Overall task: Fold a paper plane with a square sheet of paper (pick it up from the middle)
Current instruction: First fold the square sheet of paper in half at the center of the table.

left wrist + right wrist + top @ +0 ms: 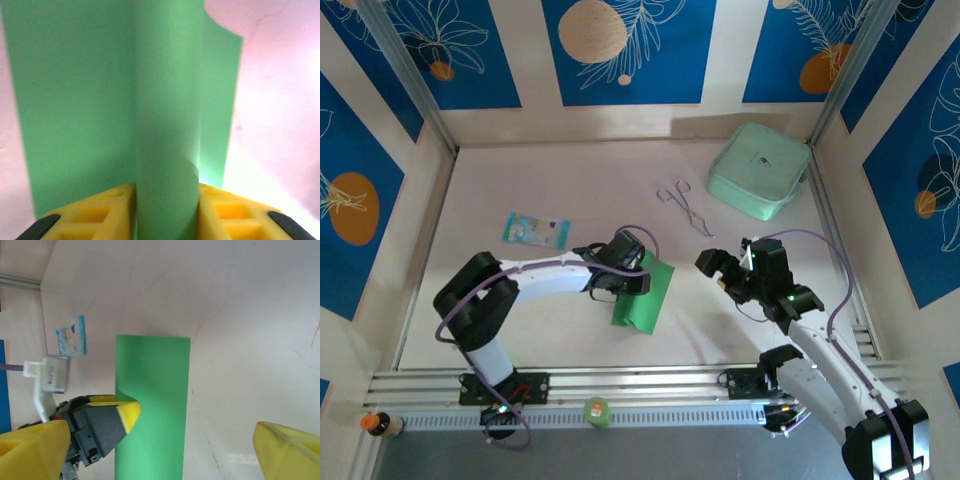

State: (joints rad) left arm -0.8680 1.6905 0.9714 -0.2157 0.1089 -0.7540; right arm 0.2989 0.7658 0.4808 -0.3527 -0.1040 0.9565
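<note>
Left tool pinches green sheet midridge; long axis near-far. Right tool wide.

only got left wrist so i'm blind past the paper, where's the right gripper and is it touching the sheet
Observer: The right gripper hangs open to the right of the square sheet of paper, apart from it.
Operator: where on the sheet is my gripper
Observer: From above, the left gripper sits at the sheet's left side; the green that shows lies to its right on the table.
Operator: anything close by
Observer: A light-blue packet lies further left, well apart from the sheet.
</note>
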